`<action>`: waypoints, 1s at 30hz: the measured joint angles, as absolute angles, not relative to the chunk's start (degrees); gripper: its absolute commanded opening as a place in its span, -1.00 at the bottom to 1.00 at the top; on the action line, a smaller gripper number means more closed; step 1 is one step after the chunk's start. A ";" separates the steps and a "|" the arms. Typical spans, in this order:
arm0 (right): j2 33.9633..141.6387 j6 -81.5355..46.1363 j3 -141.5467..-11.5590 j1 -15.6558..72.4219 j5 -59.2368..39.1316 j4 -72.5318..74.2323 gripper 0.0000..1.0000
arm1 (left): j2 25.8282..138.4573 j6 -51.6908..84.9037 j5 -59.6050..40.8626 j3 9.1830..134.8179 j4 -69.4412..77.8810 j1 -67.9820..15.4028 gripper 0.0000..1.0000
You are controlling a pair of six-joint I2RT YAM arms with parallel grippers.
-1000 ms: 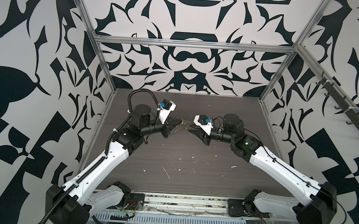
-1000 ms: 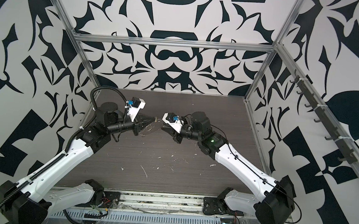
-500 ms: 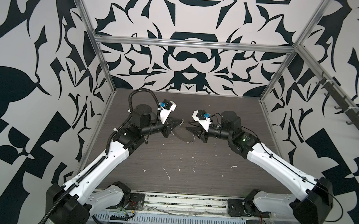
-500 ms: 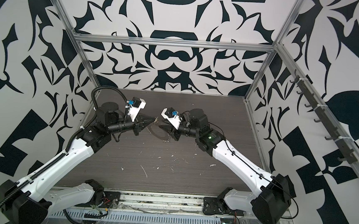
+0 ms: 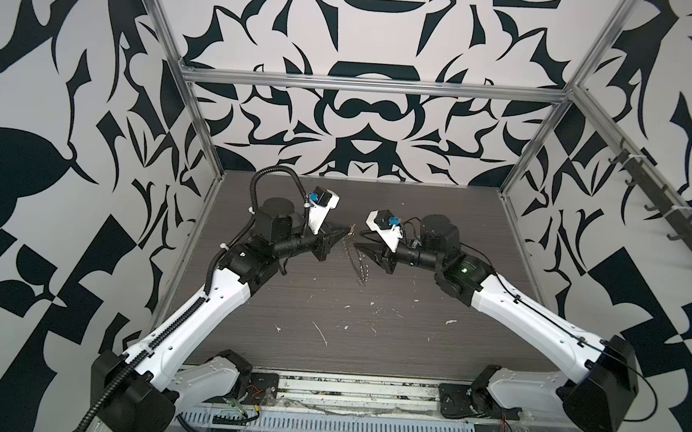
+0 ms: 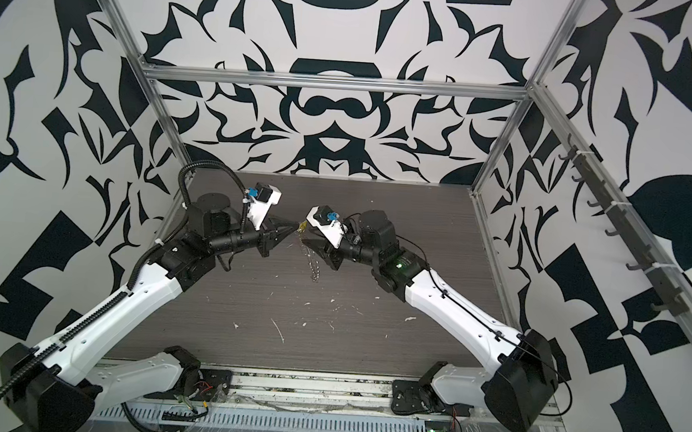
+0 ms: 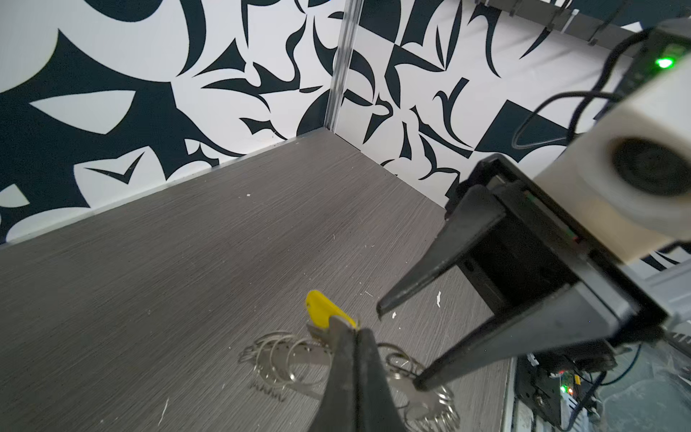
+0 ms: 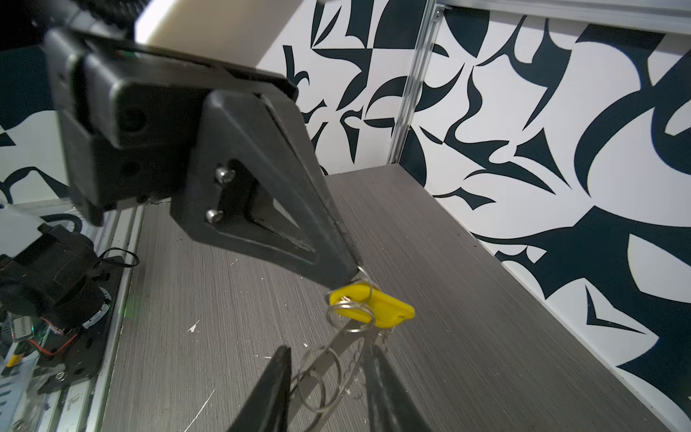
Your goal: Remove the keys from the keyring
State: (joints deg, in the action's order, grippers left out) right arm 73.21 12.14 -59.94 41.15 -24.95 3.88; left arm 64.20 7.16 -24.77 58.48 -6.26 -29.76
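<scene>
Over the worktop (image 5: 409, 355) I have both arms meeting in mid-air, with the keyring (image 5: 360, 264) dangling edge-on between them, well clear of the surface. All of its weight appears to hang from the left claw (image 8: 353, 275). Its fingers are pressed together at the tip on a small wire loop (image 8: 362, 279), the one threaded through the key (image 8: 377, 306). I cannot tell whether the yellow plastic is nipped as well.

The right claw (image 8: 327, 347) is spread, one finger on each side of the hanging keyring and, as far as I can see, touching nothing.

My biggest worry is that thin loop sliding out of the left tip, which would drop the whole bunch onto the worktop. Next, if I close the right claw off-centre, it may catch loose loops instead of the flat metal. It could also nudge the keyring into a swing that twists it free. And with the key not yet off, a plain pull would likely drag the keyring along rather than unthread it.

Both top views give me the height and the arms' layout, but the key is only a yellow speck there. The right wrist view shows the loop passing through the key's head. The left wrist view shows how wide the right claw stands, yet its own fingers hide the pinch.
</scene>
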 measured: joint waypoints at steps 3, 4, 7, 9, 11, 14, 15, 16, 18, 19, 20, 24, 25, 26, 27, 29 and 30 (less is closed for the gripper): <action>73.21 12.12 -59.92 41.89 -22.94 5.28 -0.26 | 64.82 8.73 -24.18 59.94 -7.66 -29.74 -1.00; 73.21 12.12 -59.92 42.17 -22.33 5.61 -0.26 | 65.17 9.23 -24.12 60.71 -8.47 -29.76 -1.00; 73.21 12.12 -59.92 42.89 -20.56 6.37 -0.25 | 66.94 10.68 -23.44 63.81 -11.70 -29.76 -1.00; 73.21 12.14 -59.90 43.13 -19.42 6.70 -0.24 | 68.16 11.64 -22.85 65.84 -13.85 -29.76 -1.00; 73.21 12.14 -59.83 43.33 -18.28 7.09 -0.23 | 69.19 12.67 -22.00 67.51 -16.14 -29.76 -1.00; 73.21 12.14 -59.57 43.57 -16.62 7.97 -0.22 | 70.06 14.20 -21.06 68.90 -18.92 -29.76 -1.00; 73.21 12.16 -59.42 43.59 -16.23 8.16 -0.22 | 70.24 14.72 -20.75 69.12 -19.73 -29.76 -1.00; 73.21 12.16 -59.27 43.62 -15.73 8.45 -0.22 | 70.43 15.25 -20.58 69.32 -20.53 -29.76 -1.00; 73.21 12.16 -59.00 43.62 -15.18 8.73 -0.22 | 70.89 16.32 -20.34 69.65 -22.17 -29.76 -1.00; 73.21 12.16 -58.92 43.68 -15.05 8.86 -0.22 | 71.09 16.80 -20.27 69.84 -22.72 -29.76 -1.00; 73.21 12.16 -58.85 43.75 -14.85 8.91 -0.22 | 71.31 17.23 -20.21 70.00 -23.16 -29.76 -1.00; 73.21 12.38 -58.85 44.18 -14.26 8.91 -0.22 | 71.70 18.87 -20.10 70.39 -24.43 -29.76 -1.00; 73.21 12.43 -58.85 44.38 -14.20 8.91 -0.22 | 71.70 19.25 -20.12 70.39 -24.71 -29.76 -1.00; 73.23 12.47 -58.85 44.51 -14.13 8.91 -0.22 | 71.70 19.57 -20.10 70.39 -24.86 -29.76 -1.00; 73.25 12.58 -58.85 44.73 -14.09 8.91 -0.22 | 71.72 19.84 -20.10 70.39 -25.04 -29.76 -1.00; 73.49 12.82 -58.85 44.97 -14.04 8.93 -0.22 | 71.72 20.36 -20.10 70.39 -25.21 -29.76 -1.00; 73.78 13.02 -58.85 45.15 -13.96 8.99 -0.22 | 71.72 20.64 -20.10 70.39 -25.21 -29.76 -1.00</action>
State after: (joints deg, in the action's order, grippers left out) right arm 73.78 13.02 -58.85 45.15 -13.96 8.99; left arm 71.72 20.64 -20.10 70.39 -25.21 -29.76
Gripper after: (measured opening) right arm 0.390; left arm 0.047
